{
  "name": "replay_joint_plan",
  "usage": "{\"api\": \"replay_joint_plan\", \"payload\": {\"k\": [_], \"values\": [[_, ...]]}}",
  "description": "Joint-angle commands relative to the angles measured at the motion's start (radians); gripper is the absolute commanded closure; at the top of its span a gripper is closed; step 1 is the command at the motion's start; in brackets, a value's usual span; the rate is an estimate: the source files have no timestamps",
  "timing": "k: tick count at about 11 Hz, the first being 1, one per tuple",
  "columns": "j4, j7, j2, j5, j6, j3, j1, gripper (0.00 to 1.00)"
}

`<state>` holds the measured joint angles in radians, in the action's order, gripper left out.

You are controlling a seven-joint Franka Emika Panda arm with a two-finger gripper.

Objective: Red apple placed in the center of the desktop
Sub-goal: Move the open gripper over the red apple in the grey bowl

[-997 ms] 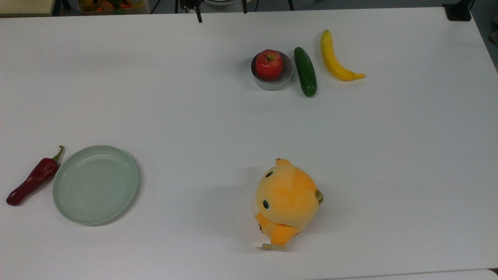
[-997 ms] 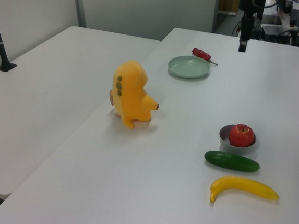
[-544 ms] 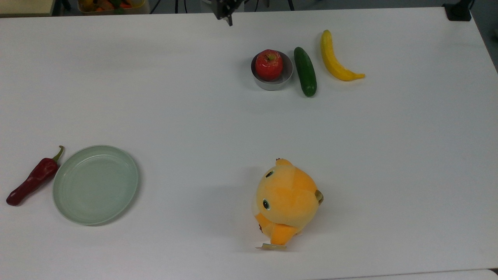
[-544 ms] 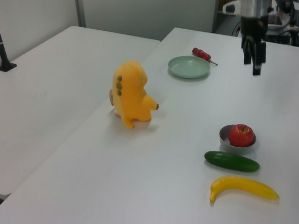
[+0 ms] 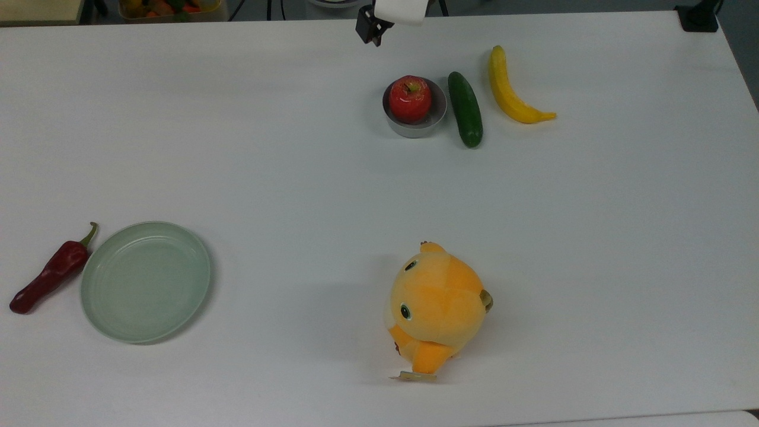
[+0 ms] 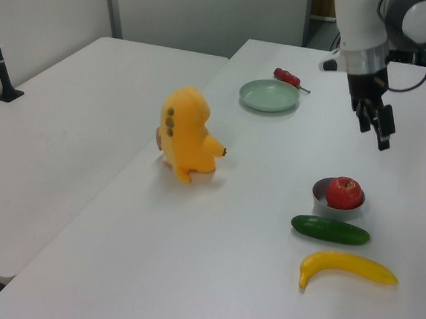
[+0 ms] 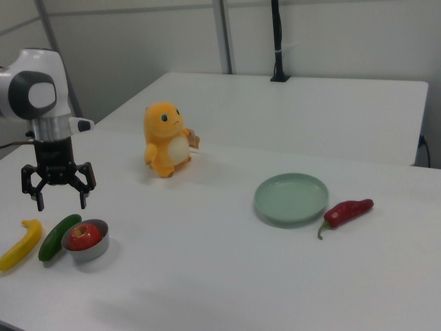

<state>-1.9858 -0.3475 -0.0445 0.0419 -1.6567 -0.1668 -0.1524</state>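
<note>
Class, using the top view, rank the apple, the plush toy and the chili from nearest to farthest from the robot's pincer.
1. Apple: in the grey cup, just below the pincer at the top view's upper edge.
2. Plush toy: low, near the middle.
3. Chili: far at the top view's left, beside the plate.

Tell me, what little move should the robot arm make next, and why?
Probably lower the gripper straight onto the red apple. Its fingers are spread open and it hangs above and a little off the apple, which sits in the small grey cup beside the cucumber, not yet at the middle of the desktop.
</note>
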Motion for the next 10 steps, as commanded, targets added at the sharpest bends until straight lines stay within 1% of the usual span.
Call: {"api": "replay_joint_plan", "payload": {"k": [1, 3, 5, 7, 10], "values": [[-0.117, -0.018, -0.014, -0.014, -0.147, -0.026, -0.006, 0.0], [-0.181, -0.016, -0.015, -0.02, -0.251, -0.037, -0.006, 0.0], [-0.231, -0.011, -0.014, -0.046, -0.342, -0.043, -0.006, 0.0], [-0.29, -0.01, -0.011, -0.048, -0.478, -0.043, -0.006, 0.0], [-0.311, 0.002, 0.021, -0.066, -0.575, -0.043, -0.007, 0.0]]}}
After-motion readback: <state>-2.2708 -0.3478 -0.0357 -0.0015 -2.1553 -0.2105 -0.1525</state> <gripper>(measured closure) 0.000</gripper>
